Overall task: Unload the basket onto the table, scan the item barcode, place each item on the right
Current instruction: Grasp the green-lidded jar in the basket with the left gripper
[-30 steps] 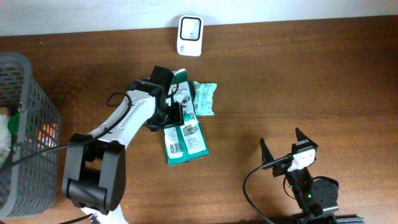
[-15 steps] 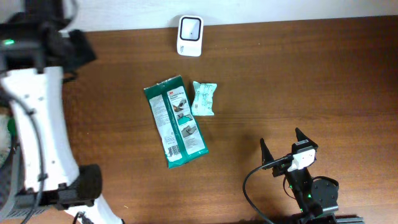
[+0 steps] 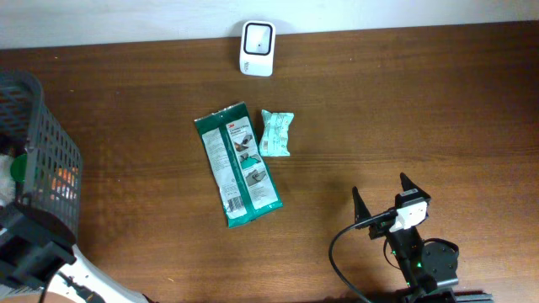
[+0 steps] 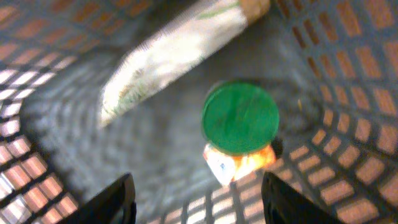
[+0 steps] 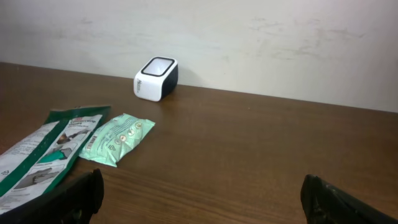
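Brown wood table [image 3: 404, 101], pale wall along its 12 o'clock edge.

Overhead: scanner [image 3: 257, 37] sat at 12 o'clock, against the wall edge. Green pack [image 3: 238, 163] lay flat just left of centre, long axis running roughly 11 to 5 o'clock. Small mint packet [image 3: 275, 133] lay just beside the pack, at its 2 o'clock. Grey basket [image 3: 50, 160] was at 9 o'clock. Part of the left arm [image 3: 34, 261] showed in the 8 o'clock corner. Right gripper [image 3: 386, 198] sat at 5 o'clock, jaws spread, nothing in them, well apart from the pack.

Left wrist: blurred view down into the basket [image 4: 348, 74]. Left gripper [image 4: 196, 202] was released, fingers [image 4: 115, 199] apart and empty. Below it were a green round lid [image 4: 240, 117] on an orange item and a white bag [image 4: 174, 53] at 11 o'clock.

Right wrist: right gripper [image 5: 205, 205] was wide, empty. The scanner [image 5: 156, 78] stood at 11 o'clock by the wall, the packet [image 5: 118, 138] and pack [image 5: 50, 149] at 9 o'clock, both flat on the table [image 5: 261, 143].
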